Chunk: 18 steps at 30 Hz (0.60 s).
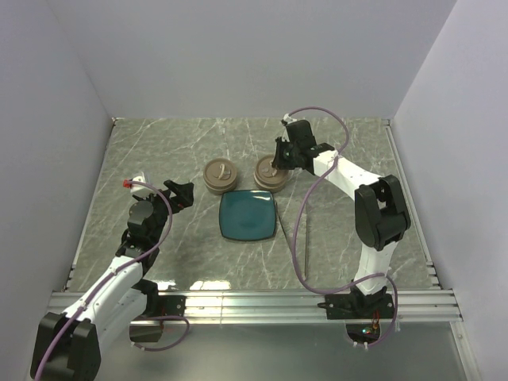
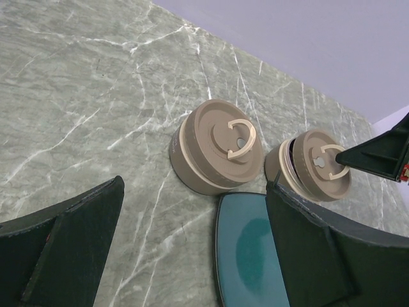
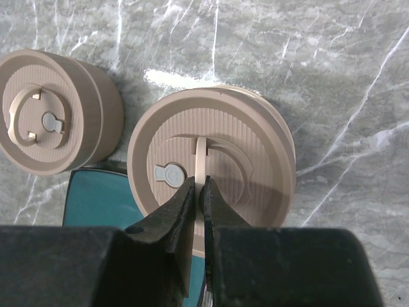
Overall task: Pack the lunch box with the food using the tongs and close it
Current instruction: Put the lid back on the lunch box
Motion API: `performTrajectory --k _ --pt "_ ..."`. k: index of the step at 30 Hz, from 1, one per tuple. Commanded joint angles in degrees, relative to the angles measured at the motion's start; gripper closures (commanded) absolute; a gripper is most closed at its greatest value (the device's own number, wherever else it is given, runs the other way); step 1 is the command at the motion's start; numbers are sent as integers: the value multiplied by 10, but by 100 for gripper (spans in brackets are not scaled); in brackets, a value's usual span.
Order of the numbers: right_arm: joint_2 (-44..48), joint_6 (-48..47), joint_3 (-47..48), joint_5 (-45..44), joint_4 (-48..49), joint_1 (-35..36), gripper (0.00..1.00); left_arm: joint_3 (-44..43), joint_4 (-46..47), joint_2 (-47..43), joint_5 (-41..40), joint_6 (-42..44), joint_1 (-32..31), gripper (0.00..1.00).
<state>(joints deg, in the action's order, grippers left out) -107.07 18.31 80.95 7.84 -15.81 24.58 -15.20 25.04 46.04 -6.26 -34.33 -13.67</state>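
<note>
Two tan round lunch box tiers stand side by side on the marble table [image 1: 159,151]. The right gripper [image 3: 199,182] sits directly above the right tier [image 3: 255,147], its jaws pinched tight on the thin handle [image 3: 200,153] raised from that lid. The left tier [image 1: 220,175] stands just beside that gripper on its left. A dark teal plate [image 1: 248,215] lies close to the gripper, toward the arm bases. The tongs [image 1: 306,234] lie flat nearer the bases, beside the plate's right edge. The left gripper [image 1: 182,193] hangs wide apart and holds nothing, with both tiers off to its right.
</note>
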Motion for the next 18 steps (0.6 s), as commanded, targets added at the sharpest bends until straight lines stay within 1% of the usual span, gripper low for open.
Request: performTrajectory --k 1,10,18 --pt "5 -6 0 3 2 4 100 2 23 -10 6 -3 3 1" --pt "-26 -6 12 10 5 4 100 3 22 -13 5 -3 3 1" --pt "-60 -4 43 16 2 3 100 3 20 -12 6 -3 3 1"
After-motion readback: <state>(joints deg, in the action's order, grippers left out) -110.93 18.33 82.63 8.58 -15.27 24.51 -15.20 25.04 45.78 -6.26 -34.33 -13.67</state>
